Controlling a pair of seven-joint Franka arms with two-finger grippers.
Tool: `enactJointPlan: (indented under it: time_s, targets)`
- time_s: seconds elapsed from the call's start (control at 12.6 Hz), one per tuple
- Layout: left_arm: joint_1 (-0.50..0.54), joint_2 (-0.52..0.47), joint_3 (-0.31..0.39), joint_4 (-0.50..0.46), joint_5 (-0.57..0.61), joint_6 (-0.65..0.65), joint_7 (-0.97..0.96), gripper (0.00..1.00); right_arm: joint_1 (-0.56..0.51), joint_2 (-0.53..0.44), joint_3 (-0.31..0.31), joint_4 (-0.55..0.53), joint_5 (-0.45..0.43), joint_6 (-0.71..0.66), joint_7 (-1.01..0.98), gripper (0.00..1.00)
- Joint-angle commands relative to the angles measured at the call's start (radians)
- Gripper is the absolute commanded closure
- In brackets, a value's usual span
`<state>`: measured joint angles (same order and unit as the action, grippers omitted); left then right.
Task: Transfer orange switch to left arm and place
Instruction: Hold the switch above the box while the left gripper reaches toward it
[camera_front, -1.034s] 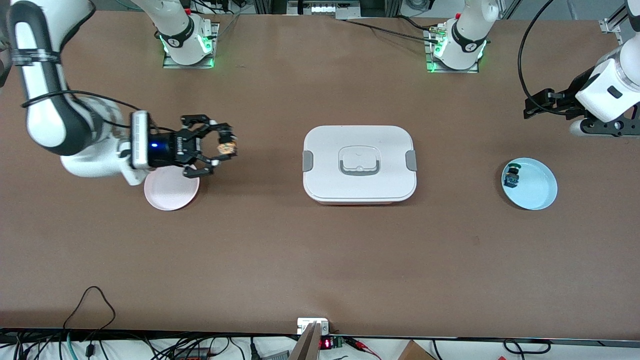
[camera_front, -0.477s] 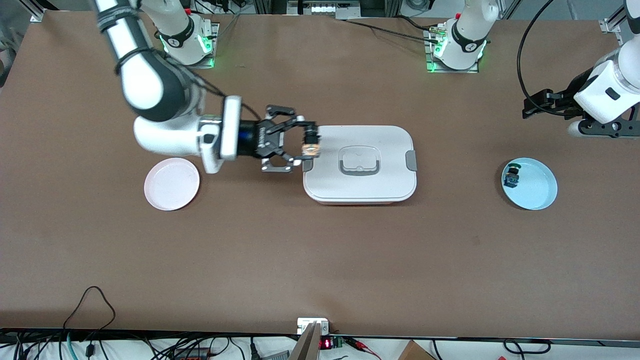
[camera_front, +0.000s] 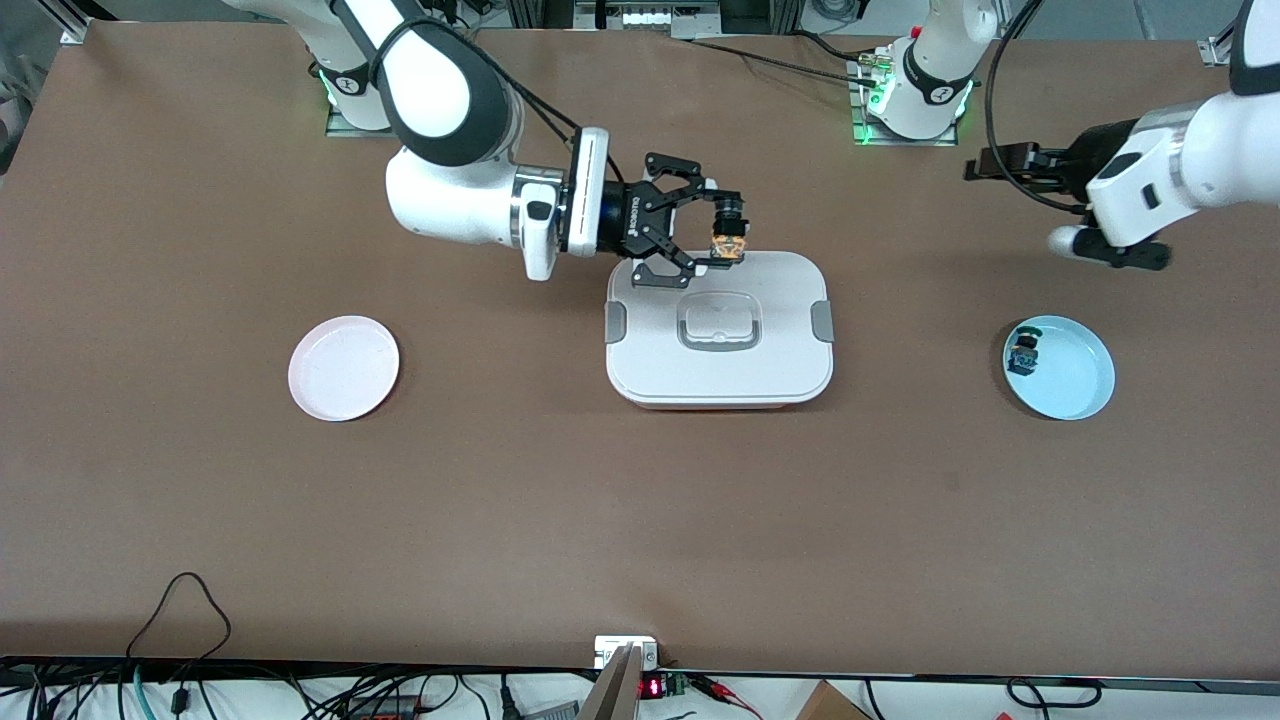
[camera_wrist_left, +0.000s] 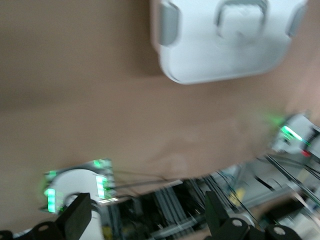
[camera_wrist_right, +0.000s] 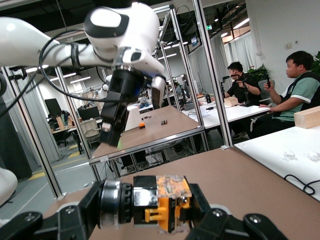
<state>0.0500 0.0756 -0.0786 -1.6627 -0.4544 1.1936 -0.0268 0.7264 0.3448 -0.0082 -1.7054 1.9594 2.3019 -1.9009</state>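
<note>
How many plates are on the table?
2. The pink plate lies toward the right arm's end of the table; the blue plate, with a small dark switch on it, lies toward the left arm's end. None looks hidden.

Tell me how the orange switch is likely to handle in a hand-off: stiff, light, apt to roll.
The orange switch, pinched in the right gripper over the box, looks rigid: hard plastic with a metal collar. Probably light, being mostly plastic. Its round barrel might roll if set down.

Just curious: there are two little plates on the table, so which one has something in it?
The pale blue plate toward the left arm's end holds a small dark switch; the pink plate is bare.
</note>
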Motion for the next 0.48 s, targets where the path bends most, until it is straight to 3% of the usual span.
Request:
enactJointPlan:
  time_s: [0.0, 0.24, 0.4]
  targets:
    - [0.001, 0.079, 0.002, 0.024, -0.206, -0.037, 0.024, 0.0, 0.03, -0.009, -0.012, 0.009, 0.036, 0.045, 0.008, 1.0]
    - [0.001, 0.112, 0.002, 0.012, -0.508, 0.006, 0.054, 0.0, 0.045, -0.015, -0.01, 0.009, 0.039, 0.074, 0.02, 1.0]
    - [0.002, 0.105, -0.019, -0.002, -0.637, 0.061, 0.07, 0.0, 0.045, -0.015, -0.01, 0.009, 0.039, 0.079, 0.02, 1.0]
